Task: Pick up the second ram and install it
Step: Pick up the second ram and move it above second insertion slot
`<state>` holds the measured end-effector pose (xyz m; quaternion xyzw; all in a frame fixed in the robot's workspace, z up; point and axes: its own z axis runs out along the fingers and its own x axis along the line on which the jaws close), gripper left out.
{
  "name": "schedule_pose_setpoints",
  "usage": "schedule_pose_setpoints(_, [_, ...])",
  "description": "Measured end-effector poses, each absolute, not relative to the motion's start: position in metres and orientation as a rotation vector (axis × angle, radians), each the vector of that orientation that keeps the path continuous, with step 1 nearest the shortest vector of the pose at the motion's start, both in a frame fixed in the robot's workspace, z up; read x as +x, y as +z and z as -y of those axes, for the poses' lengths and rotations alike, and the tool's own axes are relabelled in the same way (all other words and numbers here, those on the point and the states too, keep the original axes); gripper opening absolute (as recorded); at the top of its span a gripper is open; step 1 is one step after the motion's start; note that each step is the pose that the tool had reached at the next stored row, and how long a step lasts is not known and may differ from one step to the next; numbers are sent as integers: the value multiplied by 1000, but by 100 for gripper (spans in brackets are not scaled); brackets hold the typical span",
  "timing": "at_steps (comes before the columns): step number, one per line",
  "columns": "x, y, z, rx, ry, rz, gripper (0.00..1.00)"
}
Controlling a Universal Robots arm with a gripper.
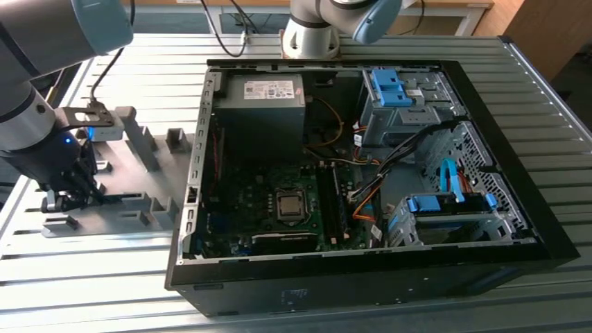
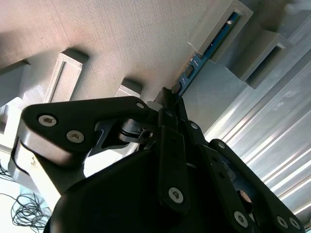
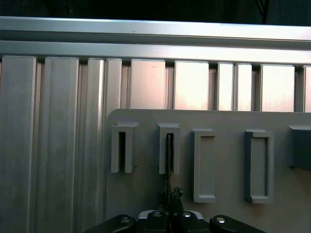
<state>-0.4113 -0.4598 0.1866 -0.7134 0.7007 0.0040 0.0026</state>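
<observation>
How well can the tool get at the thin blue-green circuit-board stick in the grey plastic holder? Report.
Probably yes: the tool looks shut on the blue-green circuit-board stick, which stands in a slot of the grey plastic holder, with nothing between them.

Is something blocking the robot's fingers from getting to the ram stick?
No, nothing visible is in the way. In the second wrist view the gripper is closed right on the second ram. The stick's far end sits in a slot of the grey holder.
</observation>
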Motion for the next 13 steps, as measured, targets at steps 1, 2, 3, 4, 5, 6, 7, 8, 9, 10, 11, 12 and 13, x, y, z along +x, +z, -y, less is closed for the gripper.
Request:
schedule_pose_setpoints(1, [-411, 187, 460, -2237, 12, -2198, 14])
schedule_pose_setpoints(2, [-411, 188, 460, -2237, 12, -2198, 14])
schedule_pose_setpoints(3, [-411, 188, 460, -2238, 12, -2198, 14])
schedule_pose_setpoints(4, [-411, 189, 460, -2238, 13, -2198, 14])
schedule_pose_setpoints(5, [-411, 190, 460, -2238, 12, -2198, 14])
schedule_pose_setpoints(6, [-411, 191, 460, -2238, 13, -2198, 14])
schedule_pose_setpoints(7, [-411, 192, 460, -2238, 12, -2198, 14])
schedule_pose_setpoints(8, [-411, 193, 460, -2238, 12, -2198, 14])
schedule_pose_setpoints(9, [-411, 195, 460, -2238, 12, -2198, 14])
schedule_pose_setpoints(10, [-411, 196, 460, -2238, 12, -2198, 14])
schedule_pose_setpoints(11, [-411, 197, 460, -2238, 12, -2198, 14])
schedule_pose_setpoints(12, [-411, 198, 460, -2238, 12, -2198, 14])
schedule_pose_setpoints(13, [-411, 199, 460, -2238, 12, -2198, 14])
